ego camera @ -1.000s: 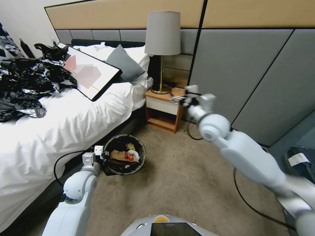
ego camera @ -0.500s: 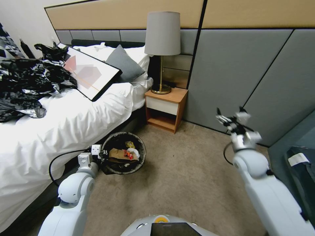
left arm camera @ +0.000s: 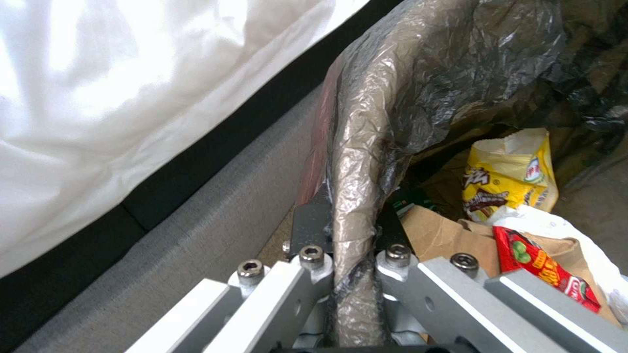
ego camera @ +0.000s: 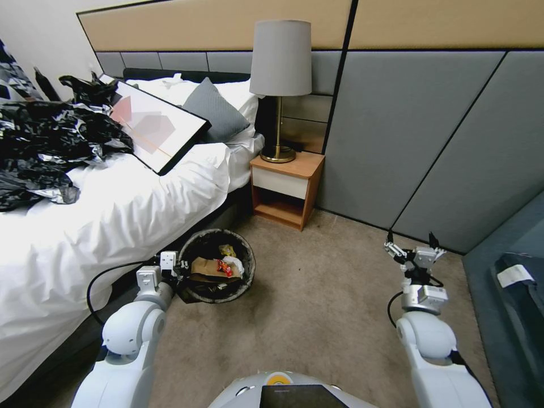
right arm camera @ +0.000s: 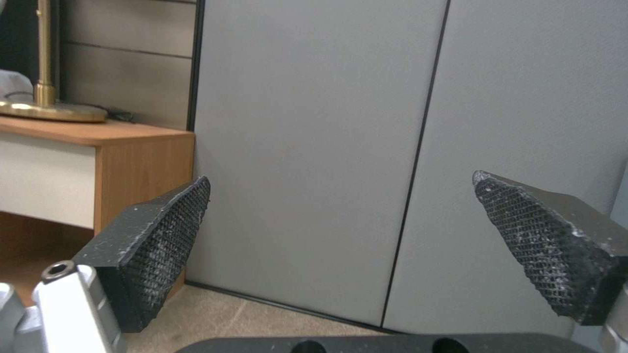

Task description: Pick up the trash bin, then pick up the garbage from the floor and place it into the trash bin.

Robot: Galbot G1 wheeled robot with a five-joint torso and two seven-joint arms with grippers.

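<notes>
The trash bin [ego camera: 245,266] with its black liner sits on the carpet beside the bed. My left gripper [ego camera: 180,271] is shut on the bin's rim [left arm camera: 356,162], its fingers pinching the liner-covered edge. Garbage lies inside the bin: a brown paper scrap [ego camera: 205,268], a red wrapper [ego camera: 223,267], a yellow snack wrapper [left arm camera: 510,174] and white tissue [ego camera: 236,264]. My right gripper [ego camera: 412,246] hangs open and empty above the carpet at the right, facing the grey wall panels; its two black pads [right arm camera: 164,235] stand wide apart.
A white bed [ego camera: 113,209] flanks the bin on the left, carrying a heap of black plastic bags [ego camera: 45,141] and a framed picture [ego camera: 156,124]. A wooden nightstand [ego camera: 286,190] with a lamp [ego camera: 280,85] stands ahead. Open carpet [ego camera: 317,294] lies between the arms.
My right arm has swung down and back from near the nightstand to low at the right. The left gripper still holds the bin's rim.
</notes>
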